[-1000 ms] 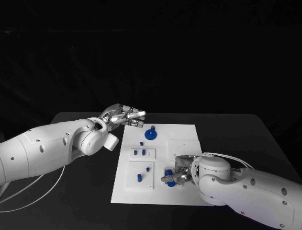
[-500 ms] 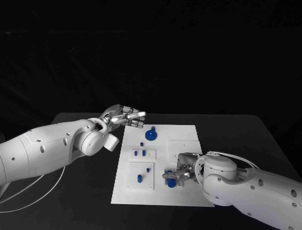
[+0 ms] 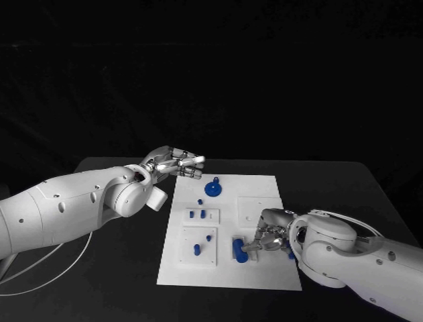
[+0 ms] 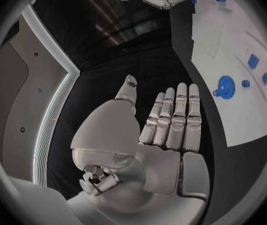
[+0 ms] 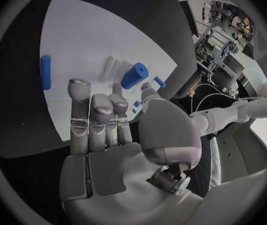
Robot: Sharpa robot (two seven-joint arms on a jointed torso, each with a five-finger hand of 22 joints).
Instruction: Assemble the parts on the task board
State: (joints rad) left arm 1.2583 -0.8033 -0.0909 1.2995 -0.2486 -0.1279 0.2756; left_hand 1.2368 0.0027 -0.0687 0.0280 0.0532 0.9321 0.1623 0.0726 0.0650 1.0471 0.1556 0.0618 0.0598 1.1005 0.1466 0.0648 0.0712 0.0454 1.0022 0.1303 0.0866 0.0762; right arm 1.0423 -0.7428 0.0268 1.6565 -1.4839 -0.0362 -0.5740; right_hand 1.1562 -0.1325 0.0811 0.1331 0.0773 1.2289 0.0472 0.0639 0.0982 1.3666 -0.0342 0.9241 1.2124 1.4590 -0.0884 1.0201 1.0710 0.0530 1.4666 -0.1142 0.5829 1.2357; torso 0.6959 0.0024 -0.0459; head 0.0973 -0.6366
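A blue cylinder part [image 3: 237, 250] lies low on the white task board [image 3: 255, 188], centre frame. The right robot hand [image 3: 269, 236], fingers apart and empty, hovers just beside it (a square approach would suit). The left robot hand [image 3: 175, 162], likewise apart, waits upper left; dark surface [image 3: 346, 194] lies open around.

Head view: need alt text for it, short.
A white task board lies on a black table with small blue parts on it. The right hand is low over the board's near right, beside a blue cylinder. The left hand hovers at the far left corner, holding nothing.
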